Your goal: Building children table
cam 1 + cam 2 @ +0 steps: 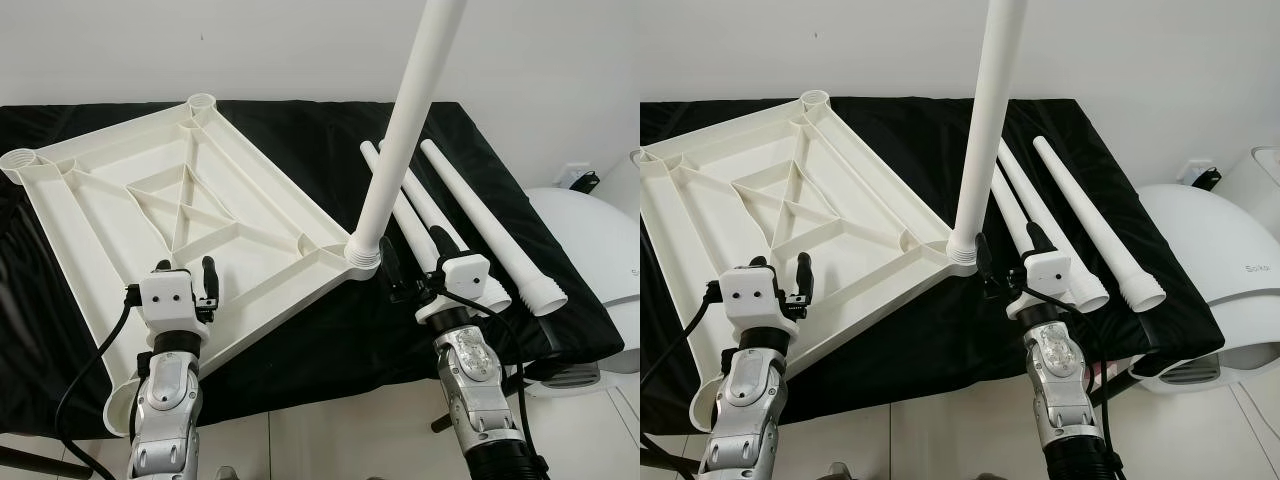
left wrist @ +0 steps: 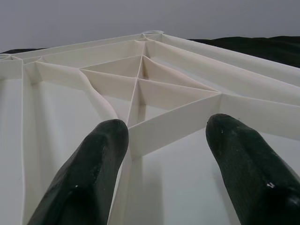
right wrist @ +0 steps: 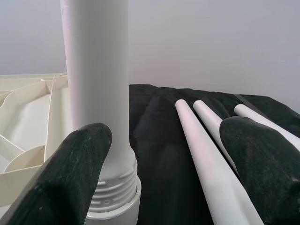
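Our right hand (image 1: 412, 268), fingers spread and empty, sits just beside the base of the upright leg (image 1: 405, 130) screwed into the tabletop's (image 1: 150, 210) right corner socket, with three loose legs (image 1: 488, 225) lying lengthwise on the worktop (image 1: 330, 340) just beyond it, while our left hand (image 1: 185, 280) hovers open over the tabletop's ribbed underside.

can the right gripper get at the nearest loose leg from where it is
Probably yes. The right gripper is open beside the upright leg, and the loose legs lie bare on the black cloth right by it, nothing covering them.
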{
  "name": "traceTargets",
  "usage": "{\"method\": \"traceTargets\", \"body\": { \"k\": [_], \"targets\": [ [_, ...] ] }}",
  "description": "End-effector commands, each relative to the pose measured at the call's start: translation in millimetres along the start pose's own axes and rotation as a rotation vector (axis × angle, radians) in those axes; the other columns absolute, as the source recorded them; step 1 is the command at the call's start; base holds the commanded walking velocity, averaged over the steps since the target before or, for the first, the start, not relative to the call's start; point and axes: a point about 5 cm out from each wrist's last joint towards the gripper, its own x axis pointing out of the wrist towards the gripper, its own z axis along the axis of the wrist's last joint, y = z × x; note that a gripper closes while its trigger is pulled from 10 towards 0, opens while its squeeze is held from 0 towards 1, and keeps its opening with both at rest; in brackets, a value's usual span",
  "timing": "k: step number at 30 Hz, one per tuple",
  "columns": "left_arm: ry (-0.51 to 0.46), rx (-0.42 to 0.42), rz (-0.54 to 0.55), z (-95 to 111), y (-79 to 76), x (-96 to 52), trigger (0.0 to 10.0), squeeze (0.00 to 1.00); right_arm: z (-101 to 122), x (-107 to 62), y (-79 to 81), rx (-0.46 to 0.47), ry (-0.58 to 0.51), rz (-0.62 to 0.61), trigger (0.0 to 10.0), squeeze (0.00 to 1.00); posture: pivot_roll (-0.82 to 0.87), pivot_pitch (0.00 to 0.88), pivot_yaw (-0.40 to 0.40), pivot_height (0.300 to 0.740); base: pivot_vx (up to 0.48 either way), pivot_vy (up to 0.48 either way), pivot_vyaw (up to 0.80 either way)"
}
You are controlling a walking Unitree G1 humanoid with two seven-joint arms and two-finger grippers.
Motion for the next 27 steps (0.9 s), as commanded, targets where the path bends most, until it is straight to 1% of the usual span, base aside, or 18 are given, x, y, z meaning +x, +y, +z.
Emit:
{"method": "traceTargets", "body": {
  "k": [1, 27],
  "targets": [
    [0.064, -0.005, 0.0, -11.6, -1.6, -5.3, 10.0, 0.0, -1.7, -0.7, -1.2, 0.0, 0.002, -0.001, 10.0, 0.0, 0.06, 0.087, -0.059, 0.74, 0.0, 0.0, 0.0],
    [0.06, -0.009, -0.006, -10.4, -3.8, -6.0, 10.0, 0.0, 0.0, -0.7, -4.5, -0.012, 0.004, -0.002, 10.0, 0.0, 0.05, 0.109, -0.069, 0.74, 0.0, 0.0, 0.0]
  ]
}}
